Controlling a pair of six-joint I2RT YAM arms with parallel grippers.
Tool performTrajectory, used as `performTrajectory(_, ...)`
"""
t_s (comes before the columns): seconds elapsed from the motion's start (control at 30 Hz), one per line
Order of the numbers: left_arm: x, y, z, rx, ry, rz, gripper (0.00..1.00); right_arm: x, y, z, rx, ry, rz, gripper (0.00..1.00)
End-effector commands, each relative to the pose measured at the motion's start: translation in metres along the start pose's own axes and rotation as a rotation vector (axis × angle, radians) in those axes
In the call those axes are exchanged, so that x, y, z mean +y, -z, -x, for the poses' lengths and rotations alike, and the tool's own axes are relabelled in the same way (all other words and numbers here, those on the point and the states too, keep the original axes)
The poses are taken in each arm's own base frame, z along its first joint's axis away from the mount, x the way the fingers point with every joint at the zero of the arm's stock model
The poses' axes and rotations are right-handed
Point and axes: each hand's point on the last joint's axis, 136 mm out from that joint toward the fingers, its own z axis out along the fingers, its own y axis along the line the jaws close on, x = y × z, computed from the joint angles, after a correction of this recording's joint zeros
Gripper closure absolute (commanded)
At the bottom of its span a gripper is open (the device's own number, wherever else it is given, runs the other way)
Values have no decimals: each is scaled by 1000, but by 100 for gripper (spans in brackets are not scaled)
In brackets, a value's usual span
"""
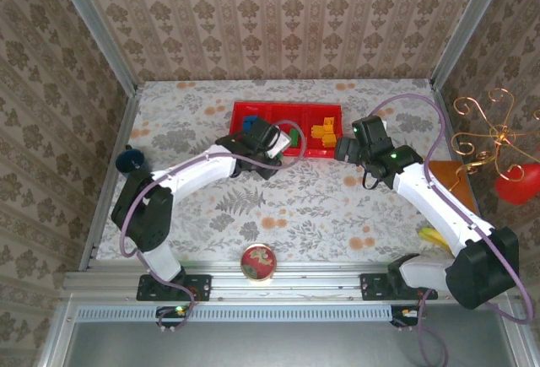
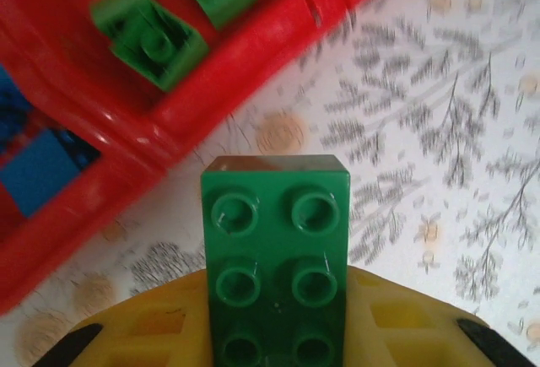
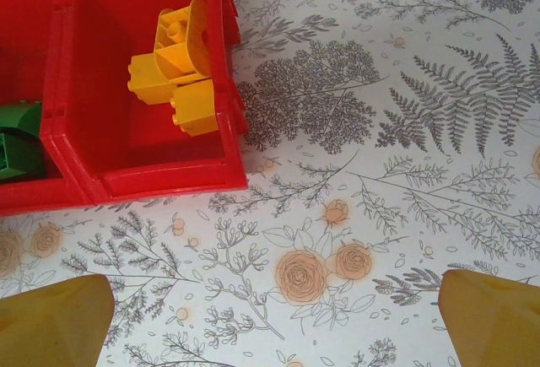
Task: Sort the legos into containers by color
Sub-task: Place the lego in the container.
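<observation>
My left gripper (image 2: pixel 275 333) is shut on a green lego block (image 2: pixel 275 257), held just in front of the red three-compartment tray (image 2: pixel 228 89). Two green blocks (image 2: pixel 150 34) lie in the tray's middle compartment, and blue ones (image 2: pixel 38 169) lie in the compartment to the left. In the top view the left gripper (image 1: pixel 272 143) hovers at the tray's (image 1: pixel 245 110) front edge. My right gripper (image 3: pixel 274 316) is open over bare cloth, beside the tray's right compartment (image 3: pixel 139 169), which holds yellow blocks (image 3: pixel 179 63). From above the right gripper (image 1: pixel 348 149) is just right of the tray.
A floral cloth (image 1: pixel 321 207) covers the table. A dark blue cup (image 1: pixel 130 159) stands at the left edge, a small round red-rimmed dish (image 1: pixel 258 262) at the near edge, and a yellow banana (image 1: pixel 432 235) at the right, near a gold wire stand (image 1: pixel 494 143).
</observation>
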Motion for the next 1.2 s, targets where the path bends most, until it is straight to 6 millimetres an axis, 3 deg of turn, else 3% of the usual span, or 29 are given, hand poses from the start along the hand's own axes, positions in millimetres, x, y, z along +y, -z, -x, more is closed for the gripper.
performTrajectory(0.0, 18, 21, 37, -94, 61, 41, 83, -8, 3, -6, -2, -13, -28, 0)
performTrajectory(0.23, 40, 18, 82, -159, 122, 77, 82, -10, 4, -10, 4, -16, -32, 0)
performTrajectory(0.47, 63, -11, 115, -167, 198, 82, 77, -15, 6, -15, 15, -19, -50, 0)
performTrajectory(0.83, 82, -65, 128, -108, 271, 61, 69, -17, 7, -17, 17, -30, -54, 0)
performTrajectory(1.17, 89, -71, 131, -108, 295, 87, 53, -17, 5, -17, 12, -35, -53, 0)
